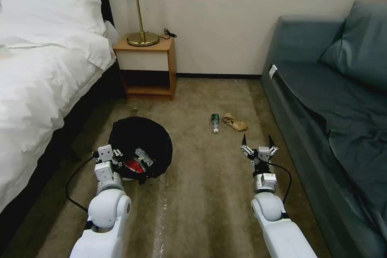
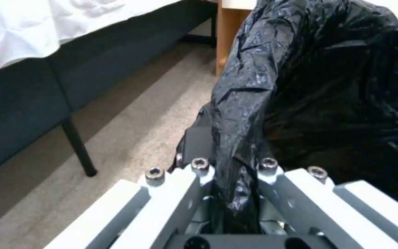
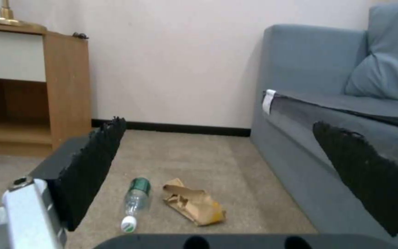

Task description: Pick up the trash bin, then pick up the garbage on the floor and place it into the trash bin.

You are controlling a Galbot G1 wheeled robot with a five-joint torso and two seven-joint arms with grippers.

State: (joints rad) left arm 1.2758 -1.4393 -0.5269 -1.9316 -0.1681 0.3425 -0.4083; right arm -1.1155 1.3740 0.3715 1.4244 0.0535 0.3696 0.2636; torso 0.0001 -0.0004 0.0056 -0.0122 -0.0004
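Left gripper (image 1: pixel 117 155) is clamped on the bin (image 1: pixel 141 151) rim; a red wrapper (image 1: pixel 135 165) lies inside. Beyond the bin, bottle (image 1: pixel 215 122) and paper (image 1: pixel 235 122) remain on the floor, ahead of the spread right gripper (image 1: pixel 258 145).

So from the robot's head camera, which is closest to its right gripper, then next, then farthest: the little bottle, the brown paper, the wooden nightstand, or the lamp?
From the right gripper, jaws open above the carpet:
1. The brown paper and the bottle, lying side by side just ahead on the carpet; the paper is the nearer.
2. The nightstand, farther ahead to the left, beside the bed.
3. The lamp, standing on top of the nightstand.
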